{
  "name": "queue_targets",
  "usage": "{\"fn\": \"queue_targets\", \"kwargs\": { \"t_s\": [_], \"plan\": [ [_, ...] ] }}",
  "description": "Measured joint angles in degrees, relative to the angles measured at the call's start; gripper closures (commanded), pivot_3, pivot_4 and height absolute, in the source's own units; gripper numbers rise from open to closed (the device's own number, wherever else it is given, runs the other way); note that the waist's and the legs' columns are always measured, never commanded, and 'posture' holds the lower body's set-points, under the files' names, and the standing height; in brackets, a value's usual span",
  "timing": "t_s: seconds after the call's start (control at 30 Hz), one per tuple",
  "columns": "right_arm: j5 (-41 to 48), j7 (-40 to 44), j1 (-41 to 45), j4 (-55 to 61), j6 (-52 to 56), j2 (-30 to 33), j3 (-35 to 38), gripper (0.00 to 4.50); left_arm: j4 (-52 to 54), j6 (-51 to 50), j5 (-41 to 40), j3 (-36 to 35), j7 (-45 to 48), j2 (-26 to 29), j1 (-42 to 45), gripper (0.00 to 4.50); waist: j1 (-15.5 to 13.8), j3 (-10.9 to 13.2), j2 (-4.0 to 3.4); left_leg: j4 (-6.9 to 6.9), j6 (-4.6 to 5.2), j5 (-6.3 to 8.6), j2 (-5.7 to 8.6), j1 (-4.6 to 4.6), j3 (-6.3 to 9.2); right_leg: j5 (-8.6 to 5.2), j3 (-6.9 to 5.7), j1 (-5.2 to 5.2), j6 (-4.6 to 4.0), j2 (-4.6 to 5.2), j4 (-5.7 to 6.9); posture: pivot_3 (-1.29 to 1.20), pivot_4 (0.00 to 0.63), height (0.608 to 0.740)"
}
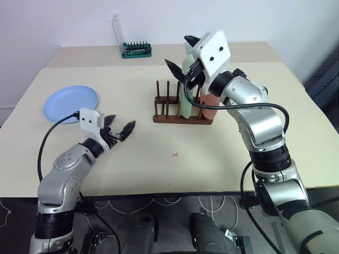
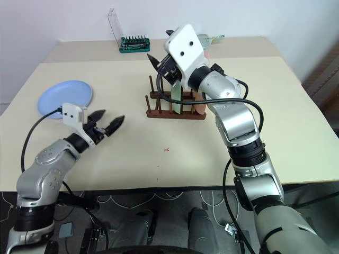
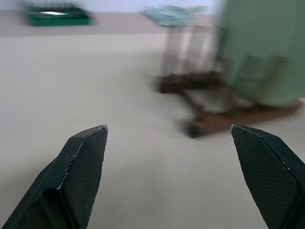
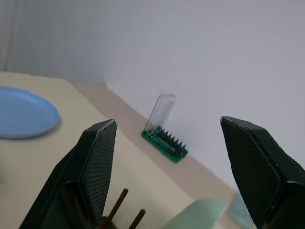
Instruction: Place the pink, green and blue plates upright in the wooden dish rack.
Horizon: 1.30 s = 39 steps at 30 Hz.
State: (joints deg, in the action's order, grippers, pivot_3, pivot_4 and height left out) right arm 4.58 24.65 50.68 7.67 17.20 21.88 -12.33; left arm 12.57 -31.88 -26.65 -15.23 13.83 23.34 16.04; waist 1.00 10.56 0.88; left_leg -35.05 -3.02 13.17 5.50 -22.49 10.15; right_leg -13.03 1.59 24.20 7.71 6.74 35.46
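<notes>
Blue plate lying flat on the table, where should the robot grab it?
Probably by the rim nearest the left pincer, coming in low from that side. The blue plate lies flat and shallow, so only its raised edge gives the open fingers something to pinch.

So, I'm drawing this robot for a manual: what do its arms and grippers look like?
Both arms are silver-grey metal segments with black joint bands and a loose black cable. Each wrist carries a white blocky housing; the right one shows two dark holes. The left gripper and right gripper each have two black, pointed, textured fingers.
</notes>
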Motion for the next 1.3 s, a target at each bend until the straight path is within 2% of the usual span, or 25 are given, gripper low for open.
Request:
{"fn": "queue_targets", "kwargs": {
  "t_s": [0.1, 0.23, 0.33, 0.47, 0.67, 0.77, 1.0, 1.17, 1.3],
  "plan": [
    [-4.75, 3.29, -0.02, -0.04, -6.63, 1.25, -4.48, 0.95, -8.79, -0.33, 1.17, -9.12, -13.33, -2.67, 7.82, 0.23, 0.22, -0.02, 0.06, -0.01, -0.01, 0.0, -0.02, 0.0, -0.01, 0.0, -0.01, 0.05, 0.01, -0.02, 0.01, 0.0, 0.15, 0.74],
    [-8.51, 5.72, -0.35, -1.66, -11.37, 0.83, -7.83, 0.95, -16.66, -4.14, 0.81, -19.69, -25.27, -2.07, 13.6, 0.23, 0.15, -0.04, 0.09, -0.02, -0.06, 0.01, -0.04, 0.0, -0.08, 0.01, -0.01, 0.07, 0.01, 0.0, 0.01, 0.0, 0.15, 0.74],
    [-9.01, 6.34, -0.73, -2.73, -12.31, 0.02, -7.75, 0.95, -21.44, -7.43, -0.61, -23.5, -28.36, -1.98, 14.25, 0.23, -0.12, -0.04, 0.17, -0.06, -0.07, 0.0, -0.02, -0.01, -0.06, 0.02, -0.03, 0.06, 0.01, 0.01, 0.02, 0.0, 0.15, 0.74],
    [-9.5, 7.06, -0.73, -3.16, -13.03, -0.83, -7.64, 0.95, -29.4, -10.77, -3.02, -26.64, -29.99, -1.63, 19.35, 0.23, -0.36, -0.11, 0.38, -0.09, -0.11, -0.02, -0.02, -0.01, -0.02, 0.06, -0.08, 0.02, 0.0, -0.01, 0.03, 0.0, 0.15, 0.74],
    [-10.47, 7.68, -1.24, -3.54, -14.12, -1.27, -7.57, 0.95, -42.27, -9.12, -5.07, -29.52, -31.2, 0.97, 27.48, 0.23, 0.35, -0.12, 0.39, -0.04, -0.34, -0.15, -0.05, 0.03, -0.06, 0.08, -0.08, 0.08, -0.01, -0.03, 0.07, 0.0, 0.15, 0.74],
    [-11.2, 7.75, -1.79, -3.57, -14.26, -1.34, -7.49, 0.94, -47.52, -6.7, -5.1, -29.51, -30.22, 2.27, 29.68, 1.06, 0.31, -0.12, 0.39, -0.03, -0.36, -0.16, -0.05, 0.04, -0.06, 0.08, -0.08, 0.1, -0.01, -0.03, 0.14, 0.0, 0.15, 0.74],
    [-12.85, 7.77, -3.39, -3.58, -14.26, -1.52, -7.48, 0.94, -51.05, -3.63, -5.49, -29.62, -30.9, 2.2, 30.69, 4.45, 0.12, -0.13, 0.39, -0.05, -0.37, -0.17, -0.04, 0.03, -0.07, 0.09, -0.08, 0.09, -0.01, -0.01, 0.13, 0.0, 0.15, 0.74],
    [-13.89, 7.84, -3.53, -3.59, -14.6, -1.5, -7.47, 0.94, -42.98, -3.7, -5.89, -26.62, -31.3, 0.6, 29.19, 4.45, 0.15, -0.13, 0.4, -0.04, -0.38, -0.17, -0.05, 0.03, -0.08, 0.1, -0.07, 0.09, -0.01, 0.0, 0.13, 0.0, 0.15, 0.74],
    [-17.85, 7.81, -3.49, -5.79, -19.86, 0.0, -8.26, 0.94, -28.0, -4.94, -2.01, -16.61, -29.44, 0.04, 25.68, 4.45, 0.14, -0.08, 0.49, -0.05, -0.4, -0.17, -0.06, -0.01, -0.08, 0.12, -0.07, 0.12, -0.04, -0.01, 0.13, 0.0, 0.15, 0.74]
  ]
}}
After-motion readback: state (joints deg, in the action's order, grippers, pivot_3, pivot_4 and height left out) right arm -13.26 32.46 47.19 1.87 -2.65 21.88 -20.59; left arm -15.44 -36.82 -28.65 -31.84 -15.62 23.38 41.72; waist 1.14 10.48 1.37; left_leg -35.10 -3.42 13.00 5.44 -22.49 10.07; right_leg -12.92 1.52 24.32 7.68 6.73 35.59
